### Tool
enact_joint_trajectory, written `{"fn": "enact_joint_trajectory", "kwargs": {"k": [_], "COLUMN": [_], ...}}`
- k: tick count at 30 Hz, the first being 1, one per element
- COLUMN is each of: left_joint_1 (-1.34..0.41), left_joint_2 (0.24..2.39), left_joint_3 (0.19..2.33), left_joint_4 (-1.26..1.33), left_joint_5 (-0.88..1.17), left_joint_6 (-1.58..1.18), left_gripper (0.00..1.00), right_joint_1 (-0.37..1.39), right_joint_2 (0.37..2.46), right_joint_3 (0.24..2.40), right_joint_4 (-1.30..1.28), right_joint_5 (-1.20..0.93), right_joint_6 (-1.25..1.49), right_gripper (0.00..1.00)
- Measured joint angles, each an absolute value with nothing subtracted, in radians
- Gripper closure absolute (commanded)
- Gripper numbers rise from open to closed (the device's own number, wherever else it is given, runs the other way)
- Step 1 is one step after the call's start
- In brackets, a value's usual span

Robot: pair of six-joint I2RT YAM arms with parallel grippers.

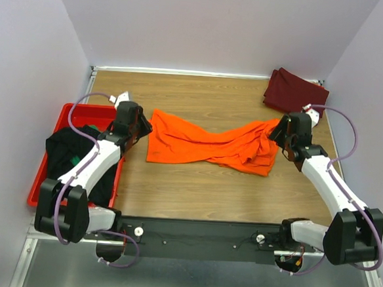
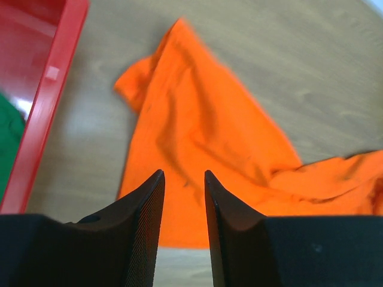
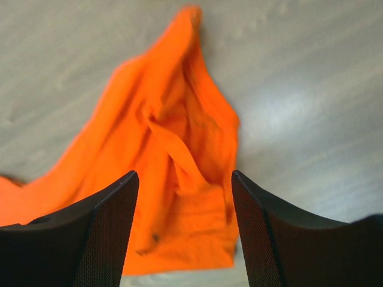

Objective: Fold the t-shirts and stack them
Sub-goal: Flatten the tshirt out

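The left gripper was only slightly open and the right gripper wide open, both empty above the orange t-shirt, which lay twisted on the table. Each probably needed to pinch a corner and pull it flat.

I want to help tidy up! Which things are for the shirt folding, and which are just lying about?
For the job: orange t-shirt, maroon t-shirt, black t-shirt, green t-shirt.
Also for the job: red bin, wooden table.
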State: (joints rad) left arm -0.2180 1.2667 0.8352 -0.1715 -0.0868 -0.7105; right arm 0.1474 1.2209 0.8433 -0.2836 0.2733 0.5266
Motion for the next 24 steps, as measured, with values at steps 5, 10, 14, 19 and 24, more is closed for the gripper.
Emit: {"fn": "enact_joint_trajectory", "kwargs": {"k": [5, 10, 14, 19, 24], "left_joint_1": [-0.266, -0.364, -0.403, -0.414, -0.415], "left_joint_2": [1.214, 1.209, 1.222, 1.271, 1.316], "left_joint_3": [0.669, 0.612, 0.596, 0.603, 0.611], "left_joint_4": [-0.187, -0.209, -0.227, -0.242, -0.261], "left_joint_5": [-0.132, -0.194, -0.234, -0.289, -0.331], "left_joint_6": [-0.795, -0.886, -0.948, -0.991, -1.015], "left_gripper": [0.59, 0.59, 0.55, 0.51, 0.49], "right_joint_1": [0.147, 0.147, 0.147, 0.147, 0.147], "right_joint_2": [1.181, 1.182, 1.182, 1.182, 1.185], "right_joint_3": [0.735, 0.719, 0.718, 0.717, 0.716], "right_joint_4": [-0.282, -0.270, -0.253, -0.245, -0.232], "right_joint_5": [0.251, 0.213, 0.196, 0.190, 0.186], "right_joint_6": [0.550, 0.562, 0.567, 0.568, 0.568], "right_gripper": [0.30, 0.30, 0.30, 0.30, 0.30]}}
